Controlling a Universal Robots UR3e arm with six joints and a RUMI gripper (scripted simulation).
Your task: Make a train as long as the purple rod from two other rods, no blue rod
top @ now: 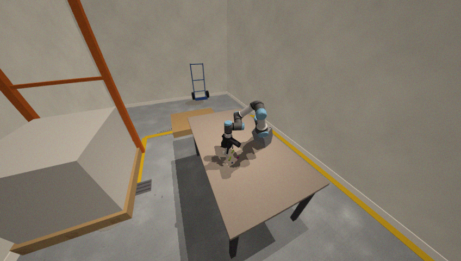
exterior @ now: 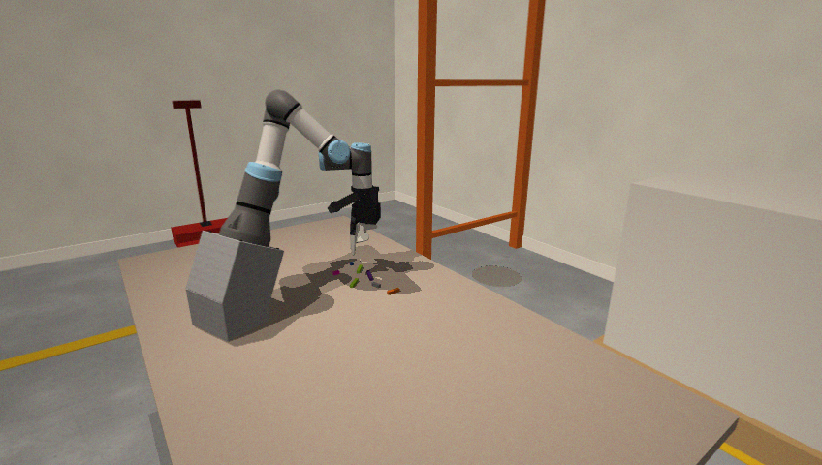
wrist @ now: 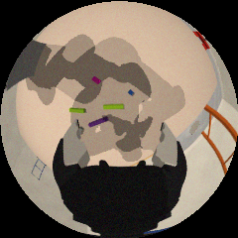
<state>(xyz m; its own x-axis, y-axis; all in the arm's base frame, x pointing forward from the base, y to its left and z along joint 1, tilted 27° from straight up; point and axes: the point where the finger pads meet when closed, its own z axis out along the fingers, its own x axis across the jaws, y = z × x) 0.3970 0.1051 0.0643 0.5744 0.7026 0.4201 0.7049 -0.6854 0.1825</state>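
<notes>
My gripper [top: 226,153] [exterior: 358,245] [wrist: 120,121] is open and empty, above the table near the rods. The purple rod [exterior: 369,275] [wrist: 98,121] lies slanted, close to two lime rods. One lime rod [exterior: 359,268] [wrist: 113,106] and the other lime rod [exterior: 354,282] [wrist: 77,110] lie apart, roughly in line in the wrist view. A magenta rod [exterior: 335,272] [wrist: 96,79] and a blue rod [exterior: 352,263] [wrist: 131,92] lie separately. A grey rod [exterior: 375,284] lies near the purple one, and an orange rod [exterior: 393,291] farther out. I cannot make out either clearly in the wrist view.
The arm's grey base block [top: 263,137] [exterior: 234,288] stands on the table [top: 259,200] [exterior: 432,374]. Shadows of the arm fall across the rods. An orange frame [exterior: 426,132] and a blue hand truck [top: 198,79] stand beyond the table.
</notes>
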